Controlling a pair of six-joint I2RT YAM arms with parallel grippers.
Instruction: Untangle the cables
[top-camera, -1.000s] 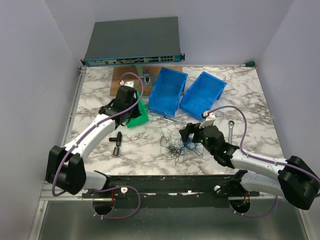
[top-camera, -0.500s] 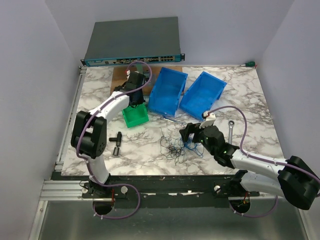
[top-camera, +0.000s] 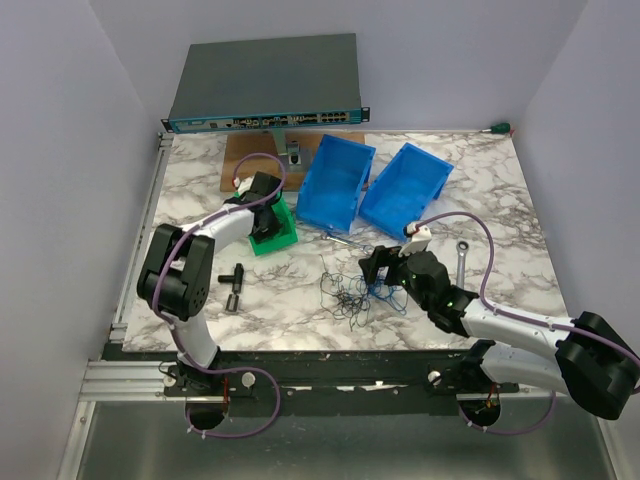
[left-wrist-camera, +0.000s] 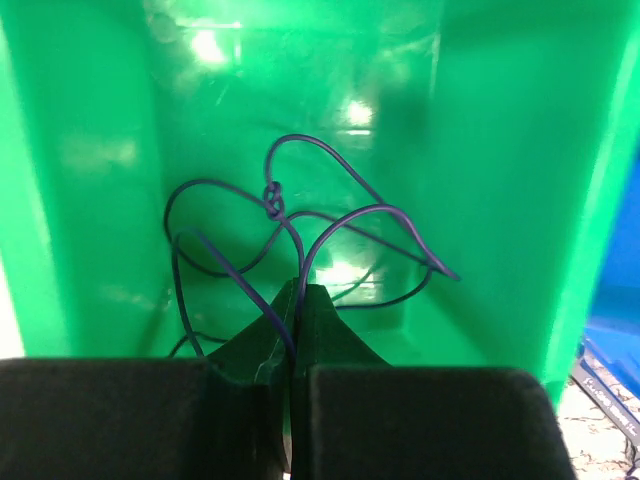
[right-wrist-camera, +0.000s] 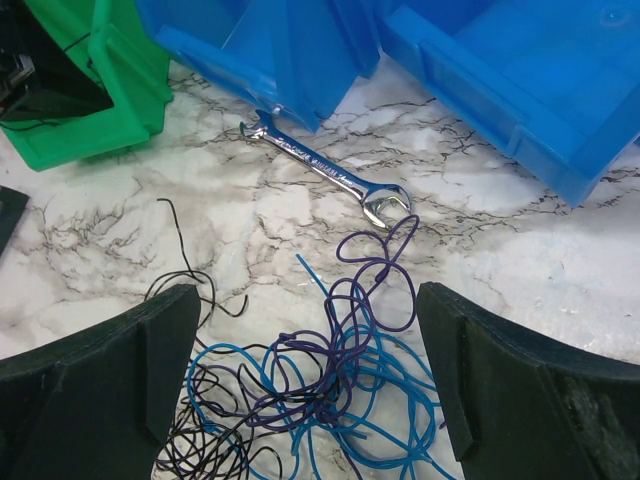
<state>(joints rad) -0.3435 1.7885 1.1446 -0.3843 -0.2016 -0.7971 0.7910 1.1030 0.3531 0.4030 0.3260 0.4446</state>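
Clearance at both pincers: tight on the left, roomier on the right.

We find the left pincer (left-wrist-camera: 297, 300) closed on a purple wire (left-wrist-camera: 300, 215) deep inside the green bin (left-wrist-camera: 90, 150). The bin walls it in on both sides and ahead, and the wire's loops fill the floor before its tips. The right pincer (right-wrist-camera: 310, 385) stands wide over the cables (right-wrist-camera: 370, 300). Ahead of it a silver wrench (right-wrist-camera: 325, 170) lies on the table (right-wrist-camera: 560, 270). Beyond, the left blue bin (top-camera: 335, 185) and the right blue bin (top-camera: 405, 190) bar the far side. Bare table lies right of the bins, broken by a second wrench (top-camera: 462, 255).
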